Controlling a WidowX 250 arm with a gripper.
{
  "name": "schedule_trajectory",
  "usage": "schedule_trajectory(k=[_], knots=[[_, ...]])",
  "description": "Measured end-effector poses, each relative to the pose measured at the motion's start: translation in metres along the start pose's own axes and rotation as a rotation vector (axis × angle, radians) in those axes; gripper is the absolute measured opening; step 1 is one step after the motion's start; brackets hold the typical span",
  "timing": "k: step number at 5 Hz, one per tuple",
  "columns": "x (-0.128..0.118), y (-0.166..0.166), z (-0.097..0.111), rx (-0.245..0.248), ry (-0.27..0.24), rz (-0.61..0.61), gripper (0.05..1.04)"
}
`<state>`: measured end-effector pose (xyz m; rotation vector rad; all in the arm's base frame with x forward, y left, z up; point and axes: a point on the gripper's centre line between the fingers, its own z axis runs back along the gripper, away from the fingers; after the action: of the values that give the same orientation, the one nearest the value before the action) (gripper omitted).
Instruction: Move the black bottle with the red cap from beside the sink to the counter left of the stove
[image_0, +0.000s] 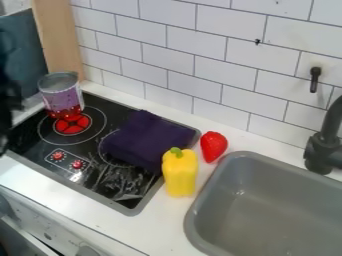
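Observation:
The black gripper (8, 100) is partly in view at the left edge, left of a can and near the stove's left side. That can (61, 95), metallic with a purple and red label, stands upright at the lit-looking red burner. A folded dark purple cloth (148, 140) lies across the stove's right part. At the cloth's lower right corner, a yellow bell pepper (180, 172) with a green stem stands on the counter beside the stove edge. A red strawberry (214, 146) lies on the counter between the stove and the sink.
The black stove top (100, 182) has a grey rim and two red knobs printed at its front. A grey sink (267, 220) takes up the lower right, with a black faucet (324, 145) behind it. White tiled wall (180, 60) runs along the back, beside a wooden post (57, 40).

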<state>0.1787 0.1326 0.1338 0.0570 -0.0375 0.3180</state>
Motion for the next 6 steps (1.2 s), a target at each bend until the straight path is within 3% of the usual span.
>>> schedule_trajectory(k=[1, 3, 4, 6], knots=[[0.011, 0.035, -0.022, -0.04, -0.041, 0.107, 0.345], [0.025, 0.064, -0.049, -0.048, -0.128, 0.263, 0.345], [0.033, 0.066, -0.057, -0.061, -0.128, 0.307, 0.345], [0.046, 0.062, -0.074, -0.05, -0.036, 0.35, 0.345]])
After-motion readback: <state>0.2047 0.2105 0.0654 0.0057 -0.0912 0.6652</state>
